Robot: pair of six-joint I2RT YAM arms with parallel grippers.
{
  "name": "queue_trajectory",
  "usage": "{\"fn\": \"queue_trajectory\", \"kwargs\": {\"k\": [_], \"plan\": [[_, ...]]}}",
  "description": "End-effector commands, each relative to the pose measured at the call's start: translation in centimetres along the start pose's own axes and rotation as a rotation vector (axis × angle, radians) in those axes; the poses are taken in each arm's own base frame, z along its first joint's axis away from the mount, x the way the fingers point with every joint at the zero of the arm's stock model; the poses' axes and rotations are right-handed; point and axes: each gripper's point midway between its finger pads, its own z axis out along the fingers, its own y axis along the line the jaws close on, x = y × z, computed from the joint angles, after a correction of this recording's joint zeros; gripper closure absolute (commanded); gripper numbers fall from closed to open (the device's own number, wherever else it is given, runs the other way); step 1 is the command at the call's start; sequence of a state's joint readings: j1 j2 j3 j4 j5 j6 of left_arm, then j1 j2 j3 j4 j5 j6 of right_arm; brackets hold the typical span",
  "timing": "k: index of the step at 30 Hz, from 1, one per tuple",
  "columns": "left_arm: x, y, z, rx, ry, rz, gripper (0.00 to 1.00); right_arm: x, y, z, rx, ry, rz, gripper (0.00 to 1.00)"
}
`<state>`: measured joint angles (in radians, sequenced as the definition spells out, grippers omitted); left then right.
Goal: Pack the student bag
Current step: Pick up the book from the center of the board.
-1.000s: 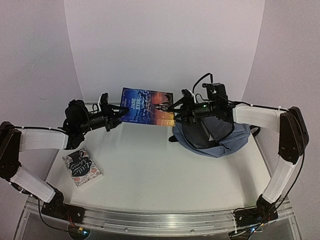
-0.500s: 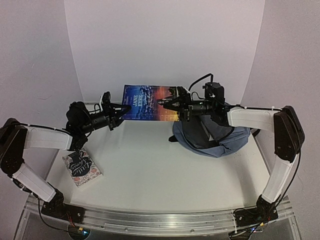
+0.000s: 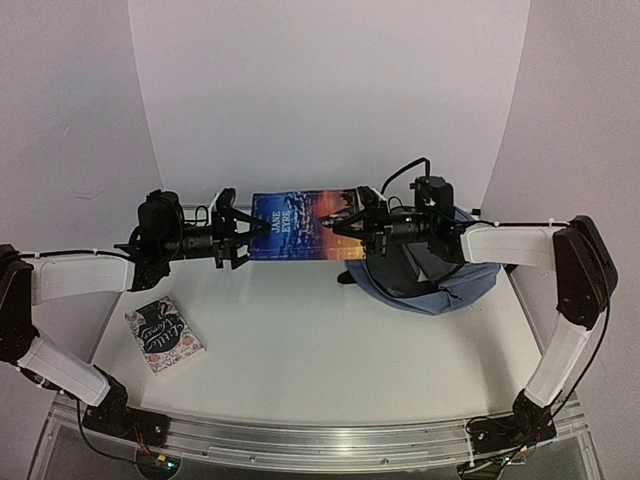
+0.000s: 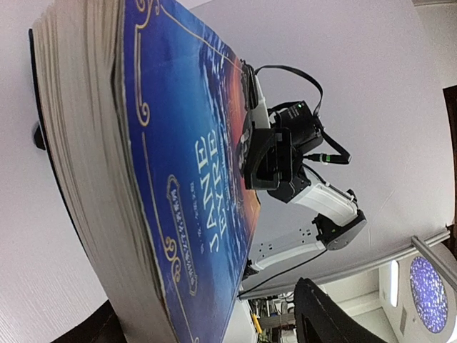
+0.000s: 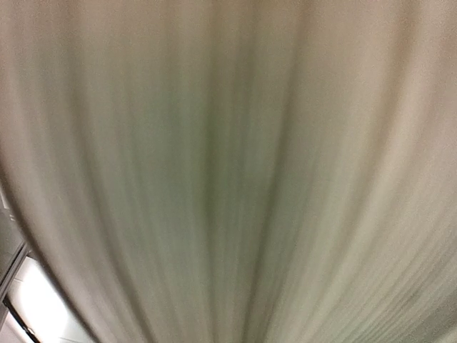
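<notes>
Small book [image 3: 165,336] flat on worktop [image 3: 300,345]; left hand [image 3: 255,240] just spread wide about Jane Eyre book [image 3: 300,225] edge; right hand [image 3: 342,222] now clamped on opposite edge; we judge handover done; student bag [image 3: 450,290] slumped on worktop beneath right hand.

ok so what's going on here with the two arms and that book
Both arms meet at a blue and orange Jane Eyre paperback held in the air above the white table. The right tool is clamped on its right edge, while the left tool stands open around its left edge, so the right arm alone seems to carry it. The slate-blue fabric backpack lies under the right arm. A small dark floral-covered book lies flat near the left arm, untouched.
</notes>
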<state>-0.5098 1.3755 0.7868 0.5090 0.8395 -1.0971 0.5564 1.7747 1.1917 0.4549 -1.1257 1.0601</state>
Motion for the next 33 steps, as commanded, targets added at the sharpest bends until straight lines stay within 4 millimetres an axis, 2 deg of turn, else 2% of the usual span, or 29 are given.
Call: {"fn": "queue_trajectory", "kwargs": {"k": [1,3,11,14,16,17,18,19,21,22,23,24,27,30,33], "plan": [[-0.6,-5.7,0.2,0.180,0.048,0.172,0.40,2.5,6.5,-0.3,-0.136,0.077,-0.225,1.00],[-0.5,-5.9,0.3,0.209,0.053,0.161,0.47,3.3,6.9,-0.1,-0.148,0.101,-0.238,1.00],[-0.3,-6.3,0.2,0.254,0.058,0.167,0.61,4.6,6.9,0.2,-0.161,0.143,-0.241,1.00],[-0.3,-6.2,0.2,0.259,0.058,0.159,0.81,4.5,6.8,0.2,-0.157,0.139,-0.239,1.00],[-0.2,-6.1,0.2,0.263,0.058,0.152,0.90,4.1,6.6,0.4,-0.150,0.130,-0.235,0.98],[-0.2,-6.0,0.2,0.265,0.056,0.146,0.96,3.9,6.4,0.4,-0.142,0.121,-0.230,0.89],[-0.3,-5.9,0.2,0.264,0.050,0.142,0.99,3.4,6.0,0.4,-0.128,0.108,-0.224,0.72],[-0.3,-5.7,0.2,0.258,0.040,0.136,1.00,2.7,5.5,0.2,-0.110,0.085,-0.227,0.60],[-0.6,-5.2,0.1,0.236,0.013,0.123,1.00,1.2,2.1,-0.4,0.052,0.032,-0.190,0.50],[-0.9,-4.8,-0.1,0.215,-0.008,0.112,1.00,0.5,0.8,-1.0,0.152,0.012,-0.227,0.50],[-1.1,-4.5,-0.2,0.198,-0.026,0.106,1.00,0.1,-1.7,-2.1,0.318,-0.004,-0.264,0.50],[-1.3,-4.2,-0.5,0.180,-0.047,0.099,1.00,-0.3,-3.3,-3.1,0.442,-0.025,-0.303,0.49],[-2.3,-3.2,-1.2,0.108,-0.115,0.076,1.00,-2.2,-6.3,-6.3,0.731,-0.087,-0.400,0.46],[-2.9,-2.7,-1.8,0.057,-0.162,0.070,1.00,-4.2,-8.2,-9.3,0.969,-0.112,-0.530,0.44],[-3.2,-2.4,-2.2,0.038,-0.190,0.061,1.00,-5.9,-10.9,-11.8,1.211,-0.057,-0.661,0.45]]}}
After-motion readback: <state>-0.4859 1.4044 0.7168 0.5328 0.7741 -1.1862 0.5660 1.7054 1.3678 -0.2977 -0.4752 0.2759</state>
